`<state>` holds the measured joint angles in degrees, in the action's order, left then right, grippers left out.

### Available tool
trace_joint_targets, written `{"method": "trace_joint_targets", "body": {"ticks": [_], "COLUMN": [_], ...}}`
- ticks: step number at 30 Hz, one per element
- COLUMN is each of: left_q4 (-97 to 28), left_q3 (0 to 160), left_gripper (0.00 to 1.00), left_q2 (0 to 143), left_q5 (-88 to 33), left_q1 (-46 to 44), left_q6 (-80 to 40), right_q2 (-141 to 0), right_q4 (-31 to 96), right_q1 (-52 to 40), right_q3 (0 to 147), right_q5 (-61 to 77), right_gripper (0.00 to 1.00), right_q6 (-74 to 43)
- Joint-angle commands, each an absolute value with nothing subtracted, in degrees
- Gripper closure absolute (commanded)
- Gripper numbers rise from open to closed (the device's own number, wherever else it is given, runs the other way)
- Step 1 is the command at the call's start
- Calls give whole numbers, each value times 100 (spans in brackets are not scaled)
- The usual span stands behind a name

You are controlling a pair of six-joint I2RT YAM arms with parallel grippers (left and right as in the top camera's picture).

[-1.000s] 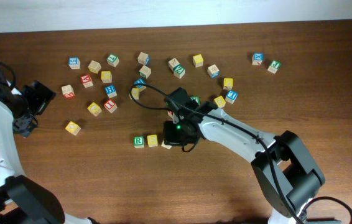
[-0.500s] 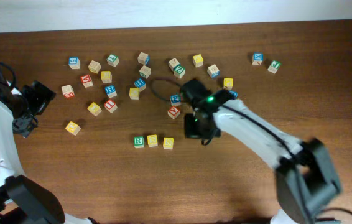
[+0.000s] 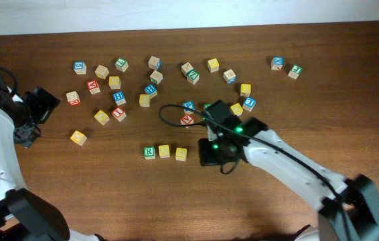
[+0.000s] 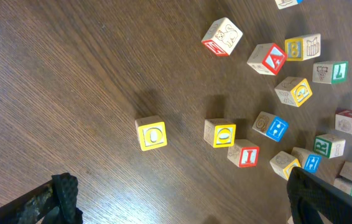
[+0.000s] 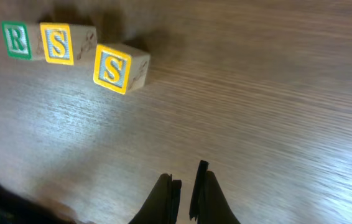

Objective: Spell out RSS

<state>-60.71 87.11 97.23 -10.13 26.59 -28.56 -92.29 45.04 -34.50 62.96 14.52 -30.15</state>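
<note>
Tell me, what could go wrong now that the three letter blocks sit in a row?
1. The right gripper hangs close beside the end S; a sideways sweep might knock that block.
2. The end S sits turned and out of line with the other S and the R; nudging it straight might shove those two.
3. The arm's cable loop hangs well above a red cube and might drag it only if lowered.

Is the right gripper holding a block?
No, the right gripper pinches nothing; the nearest S block sits well apart from it.
</note>
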Motion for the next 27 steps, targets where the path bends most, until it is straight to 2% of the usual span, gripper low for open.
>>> {"method": "trace_joint_targets", "body": {"ticks": [1,6,11,27], "left_q4": [-6077,-6077,-6077,-6077], "left_q3": [8715,8715,8715,8715], "left_gripper": [1,1,1,1], "left_q2": [9717,9717,9717,9717], "left_q5": [-1028,-1028,-1028,-1031], "left_q1": [2665,2665,2665,2665], "left_q6": [-2926,-2926,-2926,-2926], "right_q2": [-10221,-10919,-10927,-10930], "right_q4": [3964,3315,2738,1931], "right_q1": [-3605,-3605,-3605,-3605], "right_q3": [6241,6241,6241,6241], "right_q5": [1861,2143,2239,2375], "right_gripper": [96,96,96,96], "right_q6": [-3566,-3579,-3975,-3992]}}
